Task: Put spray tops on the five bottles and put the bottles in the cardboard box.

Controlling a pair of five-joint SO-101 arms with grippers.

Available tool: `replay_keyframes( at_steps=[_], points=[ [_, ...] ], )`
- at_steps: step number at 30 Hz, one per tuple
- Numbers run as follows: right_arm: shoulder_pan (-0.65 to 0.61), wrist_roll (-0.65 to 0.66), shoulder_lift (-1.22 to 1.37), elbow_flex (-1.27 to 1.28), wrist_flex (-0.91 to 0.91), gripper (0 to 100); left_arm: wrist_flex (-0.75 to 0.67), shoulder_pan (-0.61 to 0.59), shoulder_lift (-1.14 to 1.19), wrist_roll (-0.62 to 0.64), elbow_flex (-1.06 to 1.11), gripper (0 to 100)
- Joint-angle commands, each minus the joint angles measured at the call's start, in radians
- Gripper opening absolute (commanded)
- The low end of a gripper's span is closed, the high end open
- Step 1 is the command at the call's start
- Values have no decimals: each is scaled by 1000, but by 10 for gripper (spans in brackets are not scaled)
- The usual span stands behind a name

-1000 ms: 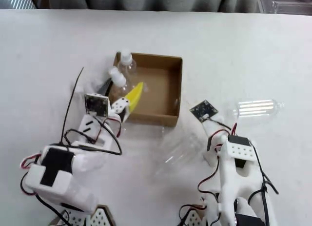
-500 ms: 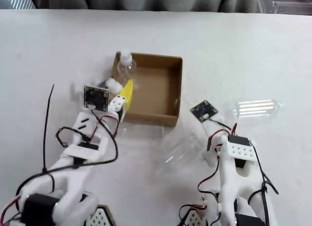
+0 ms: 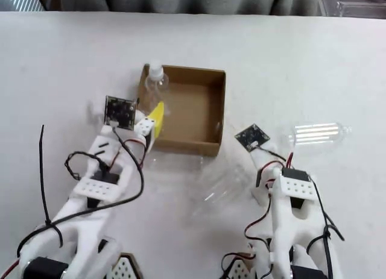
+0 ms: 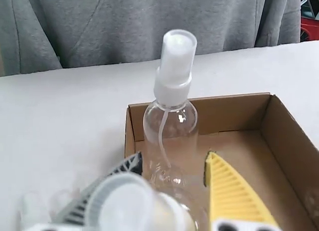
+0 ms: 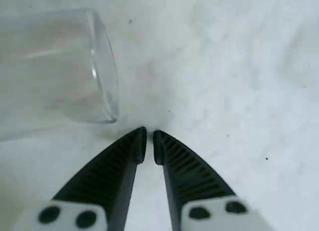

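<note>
The cardboard box (image 3: 214,110) lies open at mid-table. One clear bottle with a white spray top (image 3: 155,78) (image 4: 170,116) stands upright in its far left corner. My left gripper (image 3: 146,114) (image 4: 172,158) is at the box's left wall, its grey and yellow fingers shut on a second clear bottle with a white spray top (image 4: 124,203). In the high view that bottle is hidden under the wrist camera. My right gripper (image 5: 148,142) is shut and holds nothing, low over the table. It is right beside the flat base of a clear bottle (image 5: 55,66) (image 3: 220,182) that lies on its side.
Another clear bottle (image 3: 316,133) lies on its side on the white table (image 3: 289,62), right of the box. A clear plastic bin (image 3: 356,5) sits at the far right edge. Grey fabric runs along the table's far edge.
The left arm has stretched forward, and its gripper with the bottle has stayed at the box's left wall. The right arm has not moved.
</note>
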Motion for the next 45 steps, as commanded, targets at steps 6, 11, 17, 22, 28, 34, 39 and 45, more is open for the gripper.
replay_keyframes(
  at_steps=[6, 11, 17, 22, 28, 34, 39, 45],
  points=[
    [2, -3, -15, 0, -21, 16, -3, -4, 70, -2, -140, 200],
    [2, -3, -15, -2, -21, 16, -5, -5, 177, 3, -204, 260],
    [1, -3, -8, -3, -39, 16, -5, -1, 203, 37, -226, 355],
    [1, -3, -8, -3, -39, 16, -3, 1, 205, 37, -250, 347],
    [1, -3, -8, -3, -39, 16, 2, 18, 206, 12, -267, 347],
    [1, -3, -10, -2, -38, 16, 3, 22, 208, 5, -292, 347],
    [1, -3, -12, 0, -38, 16, 2, 22, 252, 5, -331, 347],
    [1, -2, -12, 0, -41, 16, -5, 18, 364, 9, -390, 347]
  ],
)
